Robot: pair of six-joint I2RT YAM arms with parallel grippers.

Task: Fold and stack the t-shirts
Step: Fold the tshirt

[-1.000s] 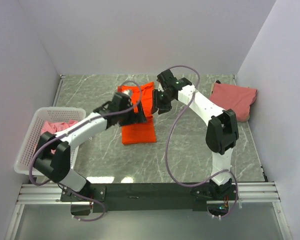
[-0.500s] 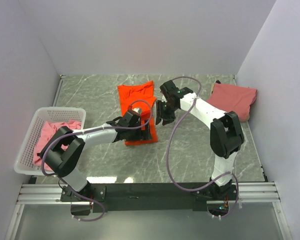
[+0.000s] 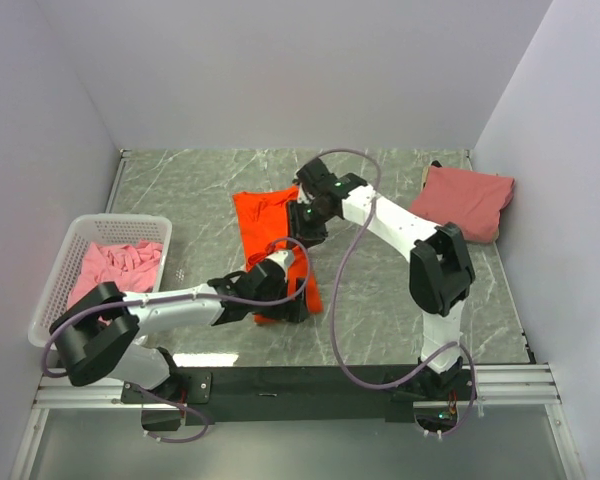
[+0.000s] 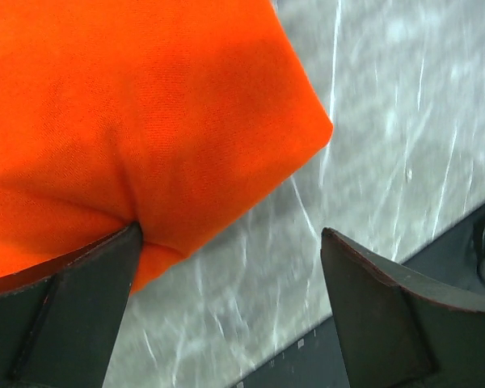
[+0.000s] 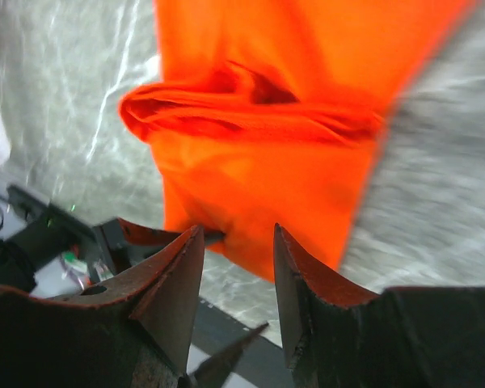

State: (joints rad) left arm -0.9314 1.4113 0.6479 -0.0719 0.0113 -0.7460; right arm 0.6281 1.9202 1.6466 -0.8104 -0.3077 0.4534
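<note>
At the near corner of the orange t-shirt (image 3: 260, 222) on the bench (image 3: 180, 190), left jaws gape, one finger (image 4: 73, 307) touching cloth, I judge to anchor it; right jaws hover half-apart, empty, over its middle.

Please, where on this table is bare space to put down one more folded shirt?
Bare table lies at the far left, between the basket and the orange t-shirt, and at the near right, in front of the salmon-pink t-shirt. The middle is crowded: the left gripper and the right gripper are at the orange t-shirt.
</note>
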